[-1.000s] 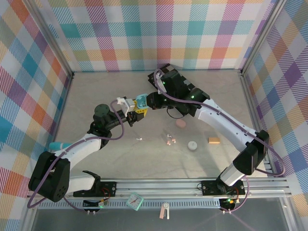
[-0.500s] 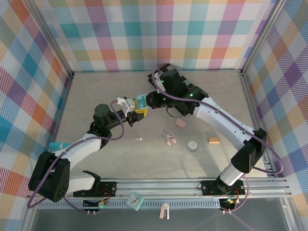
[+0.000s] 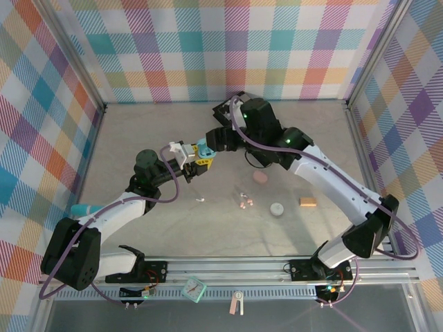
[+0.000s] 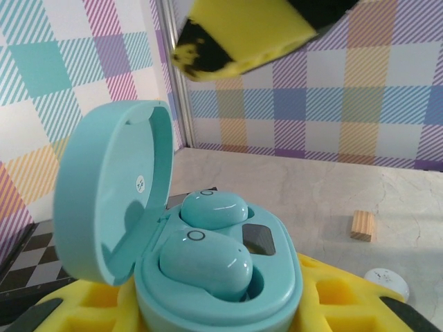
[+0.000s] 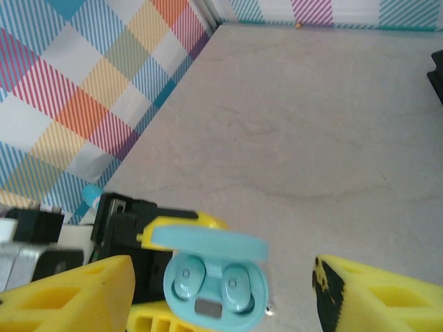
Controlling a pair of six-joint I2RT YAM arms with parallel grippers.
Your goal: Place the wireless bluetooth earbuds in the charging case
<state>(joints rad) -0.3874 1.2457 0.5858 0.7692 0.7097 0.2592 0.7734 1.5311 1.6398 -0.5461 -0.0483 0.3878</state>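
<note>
My left gripper (image 3: 196, 161) is shut on a teal charging case (image 3: 203, 147) and holds it above the table with its lid (image 4: 114, 194) hinged open. Two pale blue wireless bluetooth earbuds (image 4: 205, 261) (image 4: 213, 207) sit side by side in its wells. In the right wrist view the case (image 5: 216, 308) lies below and between the yellow fingers (image 5: 69, 294) of my right gripper (image 5: 221, 297). That right gripper (image 3: 211, 140) hovers just above the case, open and holding nothing. Tiny pink and white earbuds (image 3: 244, 200) lie on the table.
On the table right of centre lie a pink oval case (image 3: 260, 177), a white round case (image 3: 276, 208) and a small wooden block (image 3: 307, 202). A tiny white piece (image 3: 200, 200) lies near the middle. Plaid walls enclose three sides.
My right gripper has opened and drawn back a little from the case; it was shut right at the case before. The left arm and the case have stayed in place.
</note>
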